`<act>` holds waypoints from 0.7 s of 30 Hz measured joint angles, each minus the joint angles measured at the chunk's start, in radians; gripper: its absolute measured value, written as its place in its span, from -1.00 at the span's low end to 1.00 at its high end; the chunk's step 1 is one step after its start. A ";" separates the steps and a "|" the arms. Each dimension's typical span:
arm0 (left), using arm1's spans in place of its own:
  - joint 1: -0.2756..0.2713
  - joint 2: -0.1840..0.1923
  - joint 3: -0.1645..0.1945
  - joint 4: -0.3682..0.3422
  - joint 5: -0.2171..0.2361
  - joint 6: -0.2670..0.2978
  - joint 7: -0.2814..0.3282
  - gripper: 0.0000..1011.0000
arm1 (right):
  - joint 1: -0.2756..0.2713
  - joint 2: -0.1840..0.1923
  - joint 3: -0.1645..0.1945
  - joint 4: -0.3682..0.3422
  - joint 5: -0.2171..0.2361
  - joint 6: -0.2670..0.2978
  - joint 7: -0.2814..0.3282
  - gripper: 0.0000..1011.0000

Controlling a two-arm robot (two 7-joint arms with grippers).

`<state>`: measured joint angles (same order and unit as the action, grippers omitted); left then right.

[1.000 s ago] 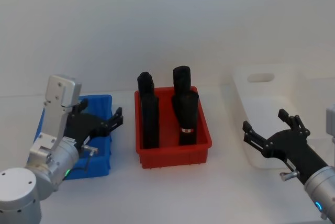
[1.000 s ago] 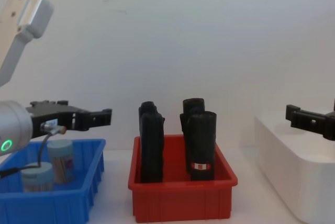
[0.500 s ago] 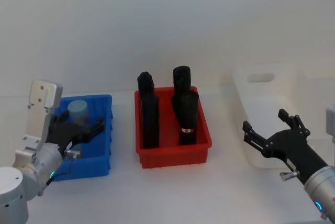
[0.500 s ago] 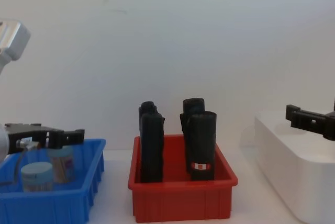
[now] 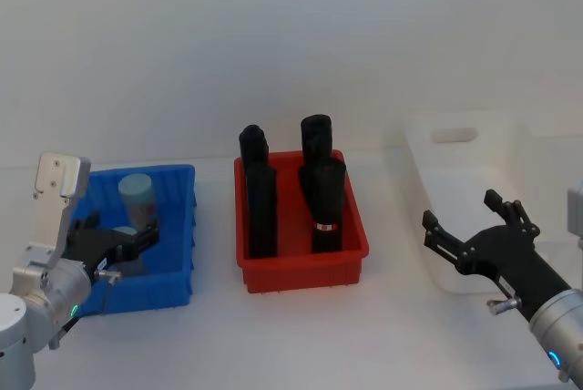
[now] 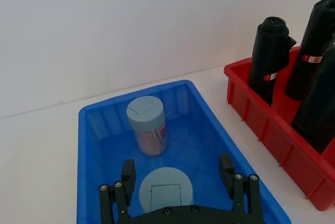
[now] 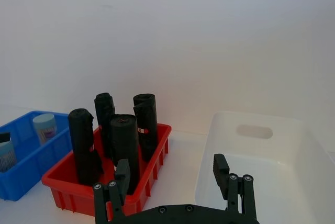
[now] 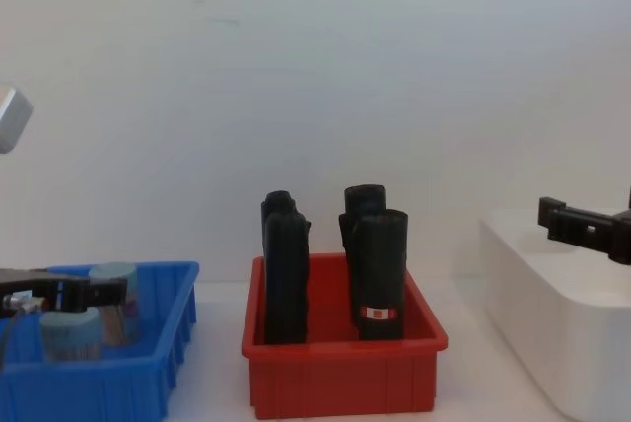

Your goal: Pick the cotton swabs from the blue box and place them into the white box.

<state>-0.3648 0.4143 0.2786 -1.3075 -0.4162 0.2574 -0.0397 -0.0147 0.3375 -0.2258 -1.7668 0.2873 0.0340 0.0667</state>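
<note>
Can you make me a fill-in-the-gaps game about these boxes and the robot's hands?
The blue box holds ___ tubs of cotton swabs. The red bin holds ___ black rolls. The left gripper, by the nearer tub, has its jaws ___. The right gripper hovers before the white box, holding ___.
Missing words: two; four; open; nothing.

You won't find any text, brand or number you can read here. The front black roll point(image 8: 381, 264) in the red bin point(image 8: 340, 383) carries a small red-and-white label point(image 8: 378, 313), its print too small to make out. The far cotton swabs tub point(image 6: 147, 130) in the blue box point(image 6: 104, 124) wears a pinkish band, equally illegible.
</note>
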 joint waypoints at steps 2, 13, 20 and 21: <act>-0.005 -0.001 -0.002 0.013 0.001 -0.001 -0.004 0.99 | 0.000 0.000 0.000 0.000 0.000 0.000 0.000 0.98; -0.032 -0.007 -0.012 0.084 0.008 -0.016 -0.038 0.99 | 0.000 0.000 0.000 0.000 0.000 0.000 0.000 0.98; -0.042 -0.008 -0.020 0.111 -0.004 -0.021 -0.055 0.99 | 0.000 0.000 0.000 0.000 0.000 0.000 0.000 0.98; -0.042 -0.008 -0.022 0.115 -0.006 -0.021 -0.056 0.99 | 0.000 0.000 0.000 0.000 0.000 0.000 0.000 0.98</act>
<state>-0.4072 0.4063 0.2571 -1.1928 -0.4223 0.2359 -0.0960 -0.0146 0.3374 -0.2258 -1.7668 0.2873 0.0340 0.0668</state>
